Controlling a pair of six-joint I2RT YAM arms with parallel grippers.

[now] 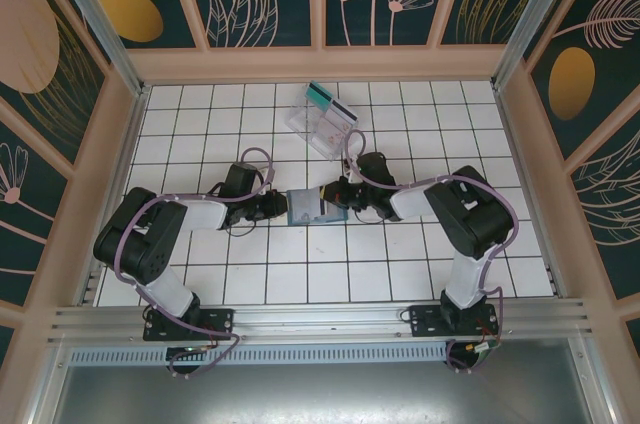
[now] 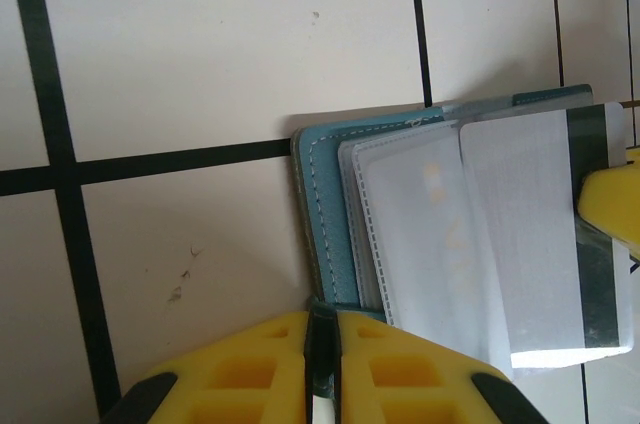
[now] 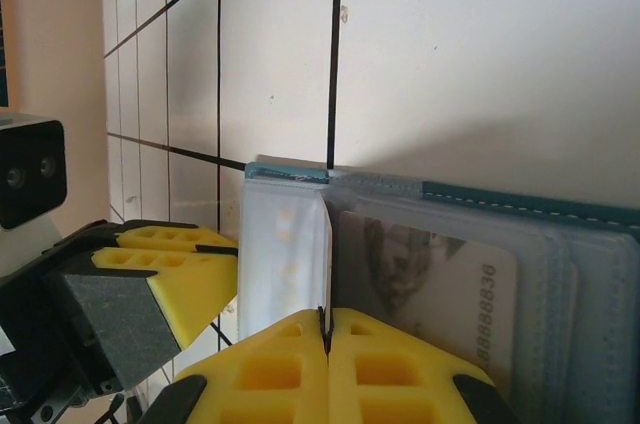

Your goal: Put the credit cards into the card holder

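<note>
- Left pincer [image 2: 322, 339]: clenched on the near edge of the holder [image 2: 325, 204], pinning it open on the tabletop [image 2: 200, 44] at mid-table, between the two arms.
- Right pincer [image 3: 326, 329]: clenched on the white card [image 2: 530, 244], gripping it at the dark-stripe end. The free end lies over the holder's pockets.
- Can't tell whether the leading edge is already inside a slot or only lying on top of it.
- Teal card [image 1: 320, 96] sits at the tray [image 1: 318, 129] near the far wall, well apart from the holder. My read: it's the next one up.
- Step in hand, as I judge it: feeding the white card into a pocket.
- To do it well:
  - Line the card's long edges up with the pocket stitching before pushing, as a skewed card will jam at the slot mouth.
  - Tilt the leading edge down shallowly so it catches under the pocket lip rather than skating over it.
  - Push slowly along the slot axis, toward the left pincer's side.
  - The left clamp needs to be firm, because the holder is light and will slide or fold shut otherwise.
  - Release only once most of the card is seated, since the right fingers will meet the holder's edge first.
</note>
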